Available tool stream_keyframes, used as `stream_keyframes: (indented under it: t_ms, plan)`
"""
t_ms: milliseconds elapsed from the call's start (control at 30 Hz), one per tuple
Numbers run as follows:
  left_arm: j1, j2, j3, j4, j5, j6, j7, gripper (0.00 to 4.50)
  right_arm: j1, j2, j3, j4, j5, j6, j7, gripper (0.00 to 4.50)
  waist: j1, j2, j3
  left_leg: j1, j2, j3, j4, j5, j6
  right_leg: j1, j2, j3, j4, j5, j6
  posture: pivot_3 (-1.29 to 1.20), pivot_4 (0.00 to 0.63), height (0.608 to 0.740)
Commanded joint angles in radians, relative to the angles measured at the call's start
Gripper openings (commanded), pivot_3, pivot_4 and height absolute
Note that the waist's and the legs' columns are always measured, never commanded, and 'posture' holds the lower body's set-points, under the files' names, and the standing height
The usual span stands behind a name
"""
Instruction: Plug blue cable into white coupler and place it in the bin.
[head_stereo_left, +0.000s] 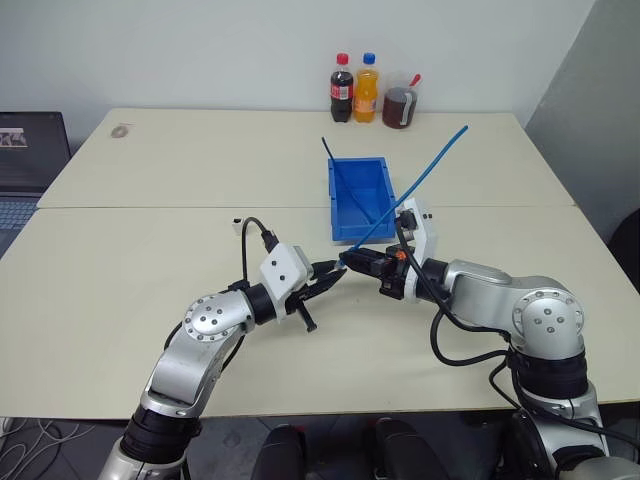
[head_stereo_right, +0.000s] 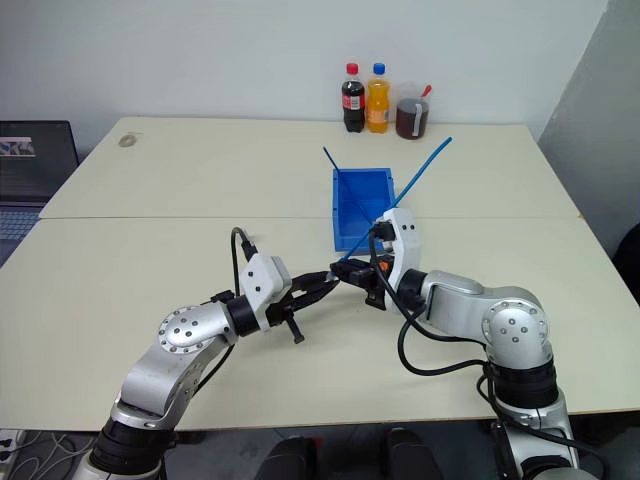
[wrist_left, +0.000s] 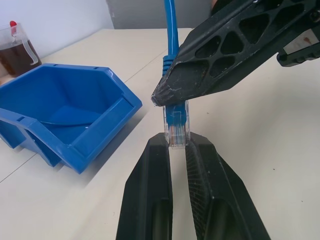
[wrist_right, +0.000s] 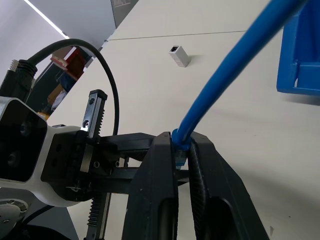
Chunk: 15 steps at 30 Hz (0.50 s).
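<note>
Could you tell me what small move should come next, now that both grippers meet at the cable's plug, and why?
Probably the left gripper should open again and re-grip the clear plug of the light-blue cable while the right gripper keeps hold, so the left gripper can carry it to the small white boxy coupler, which lies alone on the table, unplugged.

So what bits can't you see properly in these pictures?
- Head views: the plug on the blue cable is hidden between the left pincer and right pincer.
- Head views: the white coupler is too small to show its opening.
- Left wrist view: the bin is cut off by the picture's edge.
- Head views: the bottles' labels are too small to read.
</note>
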Motion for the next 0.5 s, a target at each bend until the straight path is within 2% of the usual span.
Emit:
stream_keyframes:
  t_ms: [33,100,333,500]
  plan:
    - [-0.015,-0.003,-0.005,-0.045,0.011,-0.016,0.012,0.15,-0.012,0.000,0.001,-0.043,0.025,-0.003,0.012,0.18,0.000,0.000,0.000,0.000,0.000,0.000,0.000,0.000,0.000,0.000,0.000,0.000,0.000,0.000,0.000,0.00,0.150,0.740]
    - [-0.012,-0.006,0.000,-0.047,0.006,-0.021,0.015,0.85,-0.013,0.000,0.001,-0.042,0.024,-0.003,0.013,0.18,0.000,0.000,0.000,0.000,0.000,0.000,0.000,0.000,0.000,0.000,0.000,0.000,0.000,0.000,0.000,0.00,0.150,0.740]
    - [-0.011,0.000,-0.005,-0.049,0.024,-0.037,0.019,2.37,-0.015,-0.003,0.006,-0.036,0.022,-0.006,0.016,0.18,0.000,0.000,0.000,0.000,0.000,0.000,0.000,0.000,0.000,0.000,0.000,0.000,0.000,0.000,0.000,0.00,0.150,0.740]
    - [-0.008,0.002,-0.012,-0.053,0.014,-0.025,0.001,2.37,-0.014,-0.006,0.007,-0.036,0.020,-0.007,0.019,0.18,0.000,0.000,0.000,0.000,0.000,0.000,0.000,0.000,0.000,0.000,0.000,0.000,0.000,0.000,0.000,0.00,0.150,0.740]
